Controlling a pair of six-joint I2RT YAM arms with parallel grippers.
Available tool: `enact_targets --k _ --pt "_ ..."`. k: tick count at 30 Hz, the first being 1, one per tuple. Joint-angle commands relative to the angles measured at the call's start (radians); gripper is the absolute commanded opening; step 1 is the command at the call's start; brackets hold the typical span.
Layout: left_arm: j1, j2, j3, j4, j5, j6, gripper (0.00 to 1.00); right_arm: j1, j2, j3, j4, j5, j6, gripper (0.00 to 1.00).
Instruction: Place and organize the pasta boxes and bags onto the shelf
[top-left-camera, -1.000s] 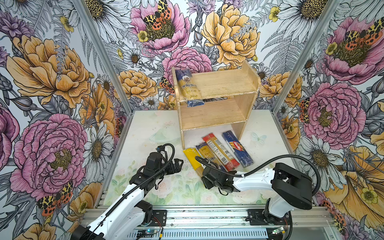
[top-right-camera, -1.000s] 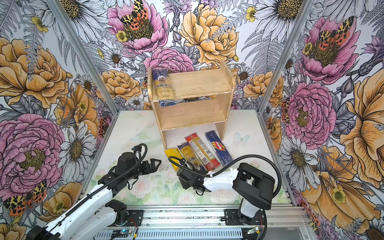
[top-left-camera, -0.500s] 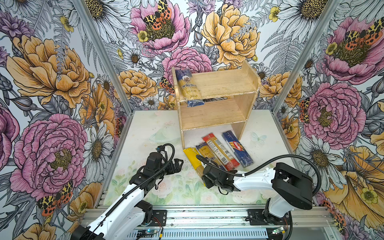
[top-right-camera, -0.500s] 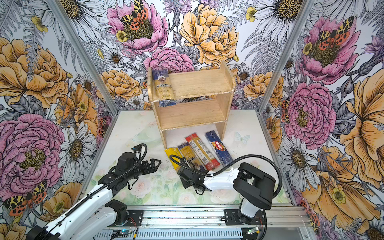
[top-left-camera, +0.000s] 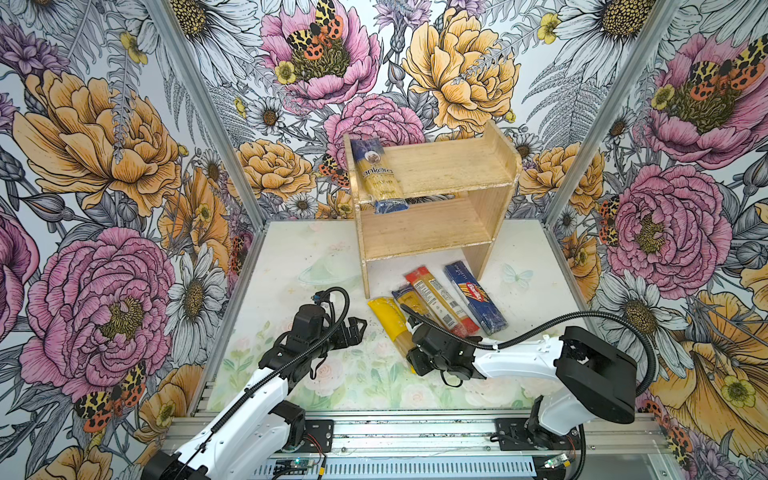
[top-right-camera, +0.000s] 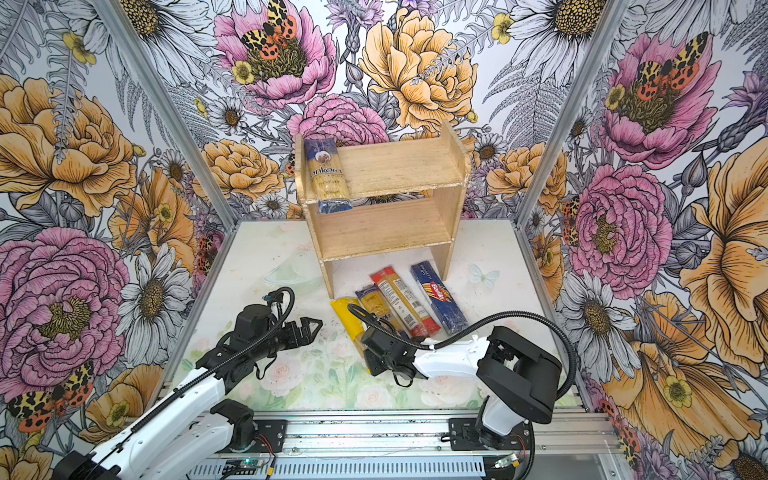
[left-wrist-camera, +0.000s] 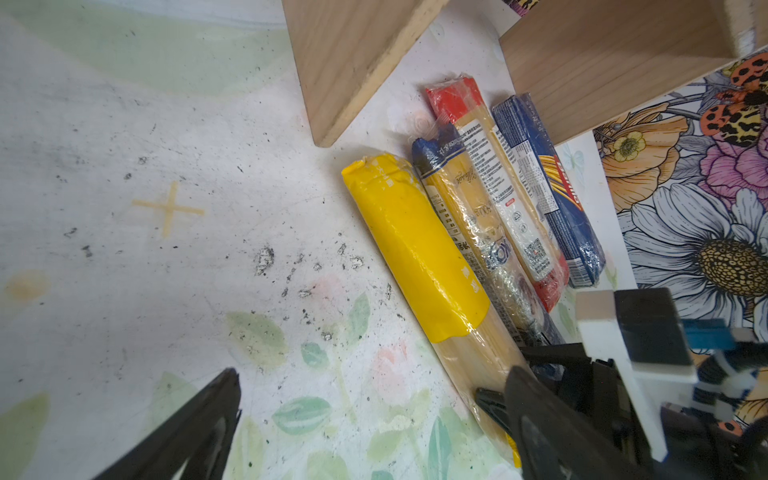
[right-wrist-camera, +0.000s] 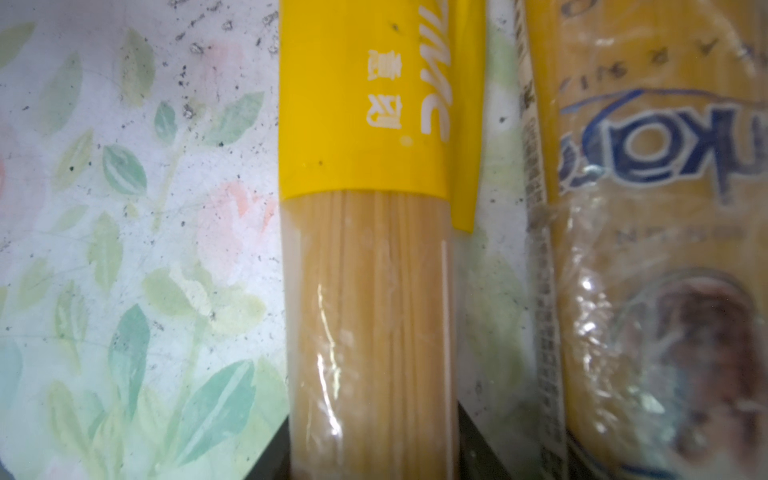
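The shelf (top-left-camera: 494, 216) stands at the back edge of the table (top-left-camera: 299, 257). Its top tier (top-left-camera: 449, 168) is free from the middle to the right panel; the "ankara" bag (top-left-camera: 376, 174) takes the left end and hangs over the front. The lower tier (top-left-camera: 419, 226) is bare. In front, the yellow-ended bag (top-left-camera: 388, 318), wider blue-ended bag (top-left-camera: 409, 301), red-ended pack (top-left-camera: 436, 297) and "Barilla" pack (top-left-camera: 476, 297) lie close side by side. The right pincer (right-wrist-camera: 376, 449) stands over the yellow-ended bag's near end. Toward the left edge the table is bare; there the left pincer (top-left-camera: 355, 330) hangs, fingers wide apart.

yellow-ended bag (right-wrist-camera: 374, 232), blue-lettered bag (right-wrist-camera: 648, 257) just beside
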Motion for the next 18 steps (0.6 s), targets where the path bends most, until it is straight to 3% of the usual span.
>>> enact_targets --k 1,18 --pt "-0.003 -0.013 -0.011 0.01 -0.003 0.007 0.99 -0.005 -0.041 -0.018 -0.091 -0.039 0.024 0.0" --pt "-0.002 -0.011 -0.01 0.011 -0.007 0.007 0.99 -0.053 -0.249 -0.008 -0.205 -0.039 0.038 0.0"
